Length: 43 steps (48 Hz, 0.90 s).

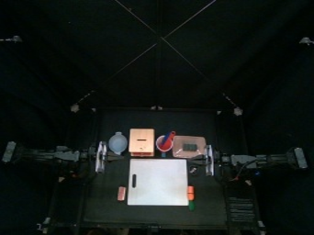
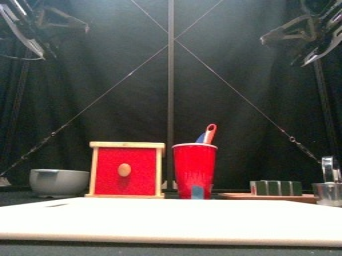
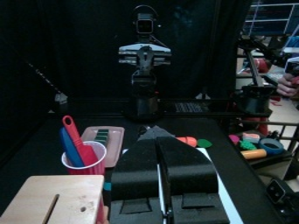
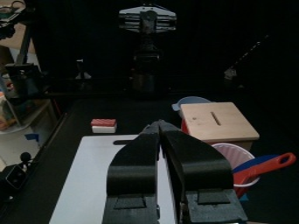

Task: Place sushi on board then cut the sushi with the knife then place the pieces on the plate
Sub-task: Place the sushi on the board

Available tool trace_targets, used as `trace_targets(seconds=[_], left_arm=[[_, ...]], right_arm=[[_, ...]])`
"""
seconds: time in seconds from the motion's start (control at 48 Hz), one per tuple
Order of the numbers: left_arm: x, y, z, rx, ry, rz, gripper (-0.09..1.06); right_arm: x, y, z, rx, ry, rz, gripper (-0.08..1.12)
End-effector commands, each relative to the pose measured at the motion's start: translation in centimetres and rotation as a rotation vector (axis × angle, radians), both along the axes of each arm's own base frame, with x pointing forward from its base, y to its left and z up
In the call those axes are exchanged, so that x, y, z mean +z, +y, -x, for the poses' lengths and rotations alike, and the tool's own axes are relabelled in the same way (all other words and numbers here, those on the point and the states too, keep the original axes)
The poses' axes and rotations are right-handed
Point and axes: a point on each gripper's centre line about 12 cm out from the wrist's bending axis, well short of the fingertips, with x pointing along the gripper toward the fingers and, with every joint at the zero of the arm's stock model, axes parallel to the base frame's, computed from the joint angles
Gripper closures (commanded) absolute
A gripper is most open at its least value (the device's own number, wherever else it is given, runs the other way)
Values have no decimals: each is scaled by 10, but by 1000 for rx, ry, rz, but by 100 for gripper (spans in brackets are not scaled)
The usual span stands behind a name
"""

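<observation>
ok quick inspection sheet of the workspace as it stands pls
surface: black table; white cutting board at front centre, bare
job's things: sushi roll on pink tray, back right; red cup holding the knives
clutter: wooden box, blue-grey bowl, metal cutter; left toy and right toys beside the board
grippers: left tool and right tool both shut, empty, at the table's sides
cables: nothing seen loose on the table
surroundings: black curtains, shelves, toys and a person's hand seen beyond them
</observation>
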Motion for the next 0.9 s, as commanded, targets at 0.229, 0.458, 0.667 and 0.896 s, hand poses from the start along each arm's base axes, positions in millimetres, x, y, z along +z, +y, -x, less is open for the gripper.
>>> trace_targets(seconds=[0.229,0.458,0.667,0.896], left_arm=[[-9,2,-18,8,62,-27,97],[-24,12,-32,42,120,-64,97],[-36,25,-39,91,162,-61,97],[-40,28,-42,105,171,-55,97]], right_arm=[[-4,-39,-7,-193,90,-159,100],[-19,-80,-6,-382,306,-214,98],[-40,-99,-5,-448,574,-221,79],[-68,-102,-6,-442,764,-192,31]])
